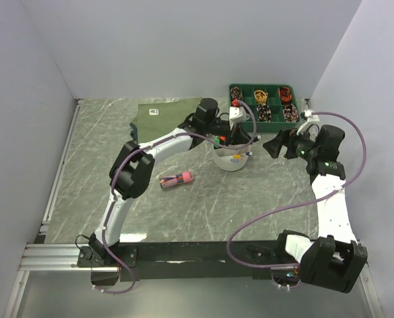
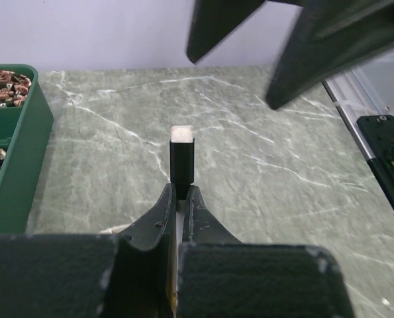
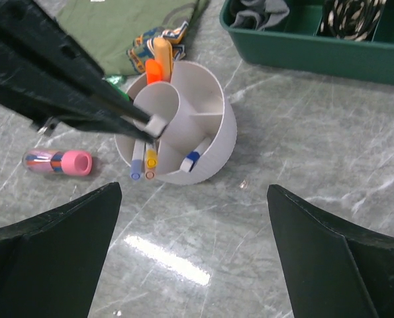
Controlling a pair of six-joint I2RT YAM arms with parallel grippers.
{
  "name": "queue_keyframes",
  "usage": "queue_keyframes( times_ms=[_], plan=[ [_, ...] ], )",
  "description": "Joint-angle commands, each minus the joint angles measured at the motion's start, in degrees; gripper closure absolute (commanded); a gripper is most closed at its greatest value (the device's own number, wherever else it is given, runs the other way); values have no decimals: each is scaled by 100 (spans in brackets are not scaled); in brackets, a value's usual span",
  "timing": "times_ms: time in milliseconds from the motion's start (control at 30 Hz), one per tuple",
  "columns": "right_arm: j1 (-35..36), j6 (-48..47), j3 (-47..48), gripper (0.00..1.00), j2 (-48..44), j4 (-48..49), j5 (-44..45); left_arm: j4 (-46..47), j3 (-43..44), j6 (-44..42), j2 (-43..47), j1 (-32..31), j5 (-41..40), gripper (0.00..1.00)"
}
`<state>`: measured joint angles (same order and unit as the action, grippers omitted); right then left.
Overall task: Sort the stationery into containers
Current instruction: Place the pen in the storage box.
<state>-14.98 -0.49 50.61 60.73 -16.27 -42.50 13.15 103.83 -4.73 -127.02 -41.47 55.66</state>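
The white round tub (image 1: 228, 163) stands mid-table, also in the right wrist view (image 3: 218, 126). It holds an orange highlighter (image 3: 154, 69) and thin pens with blue (image 3: 191, 161), yellow (image 3: 150, 159) and pale blue (image 3: 136, 173) caps. My left gripper (image 1: 239, 146) hovers over the tub, shut (image 2: 181, 192) on a thin pen with a black cap (image 2: 182, 159); its tip (image 3: 156, 124) is above the tub's inner ring. My right gripper (image 1: 276, 144) is open and empty (image 3: 193, 199) just right of the tub. A pink-capped clear tube (image 1: 177, 180) lies on the table left of the tub, also in the right wrist view (image 3: 61, 162).
A dark green compartment tray (image 1: 248, 124) of small items sits at the back right, close behind the tub, also in the wrist views (image 2: 21, 165) (image 3: 302, 56). A folded olive-green shirt (image 1: 162, 114) lies behind the tub to the left. White walls enclose the table.
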Motion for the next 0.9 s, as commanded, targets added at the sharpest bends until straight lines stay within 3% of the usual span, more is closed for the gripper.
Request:
queue_keyframes(
  times_ms=[0,467,633,867],
  plan=[
    [4,-91,-121,0,-158,-42,49,627,418,376,-340,-71,173,99],
    [-171,-364,-526,0,-474,-324,225,1322,709,860,-938,51,252,95],
    [-303,-460,-500,0,-369,-438,233,1252,420,737,-772,166,437,74],
    [-356,-478,-218,0,-114,-333,225,1244,-556,517,237,368,534,65]
  ],
)
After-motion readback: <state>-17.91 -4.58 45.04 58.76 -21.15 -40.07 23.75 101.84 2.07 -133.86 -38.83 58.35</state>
